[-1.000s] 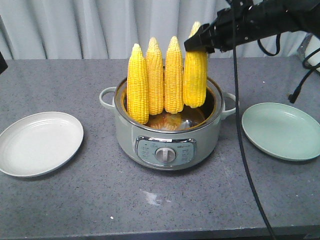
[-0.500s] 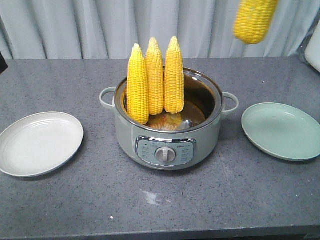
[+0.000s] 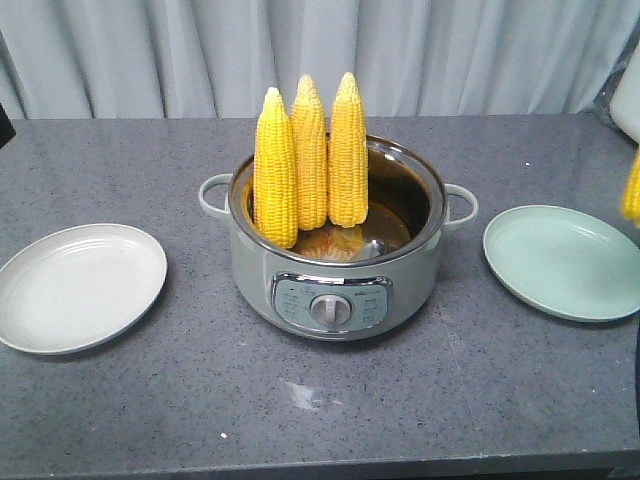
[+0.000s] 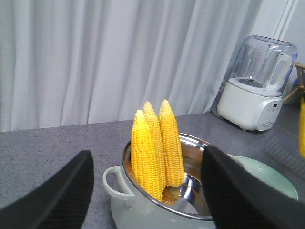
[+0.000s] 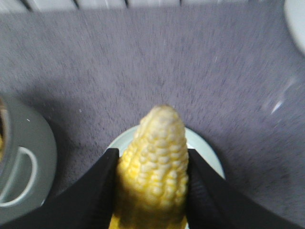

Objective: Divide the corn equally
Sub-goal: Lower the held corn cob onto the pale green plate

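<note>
Front view: three corn cobs upright in the pot, fourth cob only a sliver at the right edge by the green plate, white plate far left on the counter. Left wrist: left end effector spread wide, holding nothing, pot cobs dead ahead. Right wrist: right end effector clamped on the fourth cob, long axis near vertical, green plate directly beneath. My read is straight down, then lay it flat.

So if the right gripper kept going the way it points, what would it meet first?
Probably the pale green plate, reached first by the tip of the corn cob in the right gripper; depth is unclear.
</note>
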`<state>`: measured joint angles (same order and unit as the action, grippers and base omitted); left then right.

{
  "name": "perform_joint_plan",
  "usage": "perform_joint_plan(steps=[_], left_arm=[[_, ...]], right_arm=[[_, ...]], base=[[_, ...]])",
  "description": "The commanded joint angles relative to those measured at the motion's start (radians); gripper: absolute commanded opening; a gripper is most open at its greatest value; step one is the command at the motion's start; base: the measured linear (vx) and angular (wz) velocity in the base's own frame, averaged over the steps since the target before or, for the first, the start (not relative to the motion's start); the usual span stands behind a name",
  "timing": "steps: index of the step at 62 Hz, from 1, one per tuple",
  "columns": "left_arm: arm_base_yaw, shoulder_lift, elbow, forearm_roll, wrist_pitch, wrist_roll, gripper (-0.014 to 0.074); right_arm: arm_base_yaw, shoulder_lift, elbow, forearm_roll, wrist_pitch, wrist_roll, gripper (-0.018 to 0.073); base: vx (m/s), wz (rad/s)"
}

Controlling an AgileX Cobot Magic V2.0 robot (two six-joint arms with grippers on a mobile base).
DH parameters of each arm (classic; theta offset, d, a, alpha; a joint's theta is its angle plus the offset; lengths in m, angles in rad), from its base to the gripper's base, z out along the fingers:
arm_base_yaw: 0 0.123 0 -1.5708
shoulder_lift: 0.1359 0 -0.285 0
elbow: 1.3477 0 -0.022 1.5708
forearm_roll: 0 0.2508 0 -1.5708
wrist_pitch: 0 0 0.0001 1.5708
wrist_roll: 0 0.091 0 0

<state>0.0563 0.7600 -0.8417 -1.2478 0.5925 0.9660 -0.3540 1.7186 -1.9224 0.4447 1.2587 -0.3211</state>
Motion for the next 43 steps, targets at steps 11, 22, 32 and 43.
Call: perform_joint_plan(steps=[11,22,32,43], left_arm=[[-0.002,0.003,-0.034,-0.047,-0.019,0.0,0.0459],[-0.002,0.003,-0.034,-0.047,-0.019,0.0,0.0459],[-0.002,0.003,-0.034,-0.047,-0.019,0.0,0.0459],[-0.002,0.003,-0.034,-0.047,-0.019,0.0,0.0459]], right_arm=[[-0.005,0.183,-0.023,0.165,0.031,-0.03,-0.0003],[-0.005,0.253,-0.023,0.18,0.026,-0.069,0.0001],[-0.005,0.273,-0.023,0.179,0.031,-0.07,0.0028],[-0.005,0.273,-0.023,0.177,0.031,-0.074,0.0124]], base=[[0.0,0.0],[0.0,0.0],[0.0,0.0],[0.0,0.0]])
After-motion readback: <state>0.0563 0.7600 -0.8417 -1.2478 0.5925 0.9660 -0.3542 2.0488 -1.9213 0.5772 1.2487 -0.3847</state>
